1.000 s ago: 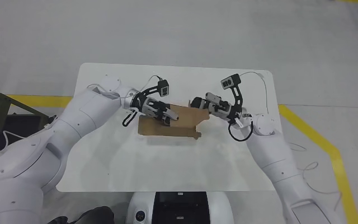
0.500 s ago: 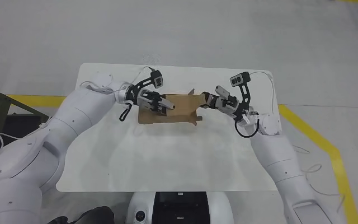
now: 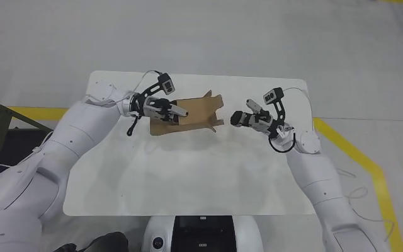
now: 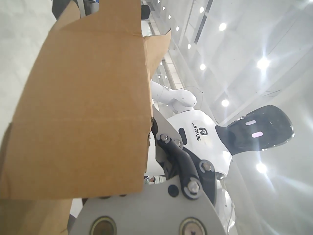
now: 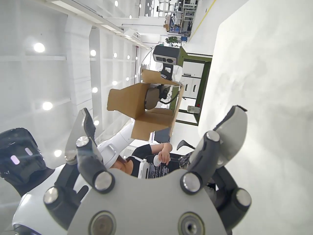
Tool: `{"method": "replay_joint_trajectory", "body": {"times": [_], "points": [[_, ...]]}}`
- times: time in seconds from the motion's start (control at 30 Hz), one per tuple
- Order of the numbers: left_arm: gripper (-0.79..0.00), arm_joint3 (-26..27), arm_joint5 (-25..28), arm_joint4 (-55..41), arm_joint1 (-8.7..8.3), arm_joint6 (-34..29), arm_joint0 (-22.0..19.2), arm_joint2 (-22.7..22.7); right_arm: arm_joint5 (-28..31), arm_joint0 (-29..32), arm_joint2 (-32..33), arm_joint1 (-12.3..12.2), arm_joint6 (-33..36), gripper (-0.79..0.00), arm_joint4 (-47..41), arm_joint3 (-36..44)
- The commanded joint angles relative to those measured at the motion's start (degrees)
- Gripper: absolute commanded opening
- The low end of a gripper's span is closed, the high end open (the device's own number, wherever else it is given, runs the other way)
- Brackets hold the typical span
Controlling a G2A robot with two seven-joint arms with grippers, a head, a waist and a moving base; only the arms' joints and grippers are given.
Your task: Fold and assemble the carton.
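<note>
Brown corrugated-cardboard carton (image 3: 195,113), partly opened into a sleeve, clamped by one wall in the left pincer (image 3: 179,113). Held over the far-middle part of the white worktop (image 3: 189,183), with end flaps splayed towards the right arm. Right pincer (image 3: 244,111) spread wide and holding nothing, poised near those flaps and kept apart from them.

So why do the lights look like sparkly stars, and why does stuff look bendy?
Left wrist view: the ceiling lights shine straight into the camera, so they flare into star streaks beside the box. Right wrist view: the wide lens bends straight things, like the ceiling beams. Top view: even light on the table, hardly any shadow under the box.
</note>
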State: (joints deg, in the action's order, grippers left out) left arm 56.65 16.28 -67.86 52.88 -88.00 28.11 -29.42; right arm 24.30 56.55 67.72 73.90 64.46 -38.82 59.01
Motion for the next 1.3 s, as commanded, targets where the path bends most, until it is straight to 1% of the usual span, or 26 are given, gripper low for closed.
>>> {"method": "replay_joint_trajectory", "body": {"times": [0.0, 0.13, 0.2, 0.33, 0.4, 0.53, 0.57, 0.6, 0.8, 0.87, 0.9, 1.03, 1.27], "points": [[-0.785, 1.0, 0.0, -0.94, -0.23, 0.0, -0.16, -0.11, -0.51, -0.2, -0.6, 0.13, 1.14, 0.0, -0.28, -1.21], [-0.785, 3.04, 0.0, -1.18, -0.51, 0.0, -1.06, 0.27, -0.91, -0.91, -2.38, 0.62, 3.13, 0.0, -0.79, -3.47], [-0.785, 3.91, -0.16, -1.18, -0.54, 0.0, -1.6, 1.01, -0.61, -1.18, -3.21, 0.91, 3.78, -0.102, -1.16, -4.22], [-0.785, 5.25, -1.07, -0.49, -0.26, 0.0, -3.05, 3.25, 0.14, -1.79, -4.46, 1.41, 4.64, -0.065, -1.68, -5.66], [-0.785, 5.58, -1.07, -0.49, -0.04, 0.0, -3.8, 4.34, 0.4, -2.12, -4.96, 1.65, 4.94, -0.068, -2.02, -6.34], [-0.785, 5.11, -0.28, -1.38, 0.45, 0.0, -5.23, 5.85, 0.57, -2.61, -5.98, 2.16, 6.57, -0.111, -3.53, -7.3], [-0.785, 4.88, -0.03, -1.9, 0.57, 0.0, -5.51, 6.07, 0.59, -2.69, -6.18, 2.28, 7.04, -0.145, -3.92, -7.55], [-0.785, 4.65, 0.0, -2.31, 0.69, 0.0, -5.8, 6.23, 0.7, -2.8, -6.35, 2.37, 7.27, -0.148, -4.1, -7.83], [-0.785, 4.18, 0.0, -3.78, 1.22, 0.0, -6.53, 5.94, 1.3, -3.38, -7.0, 2.83, 7.96, -0.129, -4.78, -9.05], [-0.785, 4.19, 0.0, -3.79, 1.28, 0.0, -6.41, 5.5, 1.69, -3.55, -6.89, 2.92, 7.89, -0.114, -5.16, -9.56], [-0.785, 4.15, 0.0, -3.61, 1.29, 0.0, -6.35, 5.31, 2.02, -3.58, -6.72, 2.95, 7.9, -0.092, -5.53, -9.73], [-0.785, 3.87, 0.0, -3.18, 1.28, 0.0, -5.94, 4.67, 2.64, -3.74, -6.42, 2.96, 8.21, -0.071, -5.59, -10.17], [-0.785, 2.1, 0.0, -2.25, 1.6, 0.0, -5.22, 3.6, 4.13, -3.22, -5.4, 2.76, 8.85, -0.095, -5.72, -9.56]]}}
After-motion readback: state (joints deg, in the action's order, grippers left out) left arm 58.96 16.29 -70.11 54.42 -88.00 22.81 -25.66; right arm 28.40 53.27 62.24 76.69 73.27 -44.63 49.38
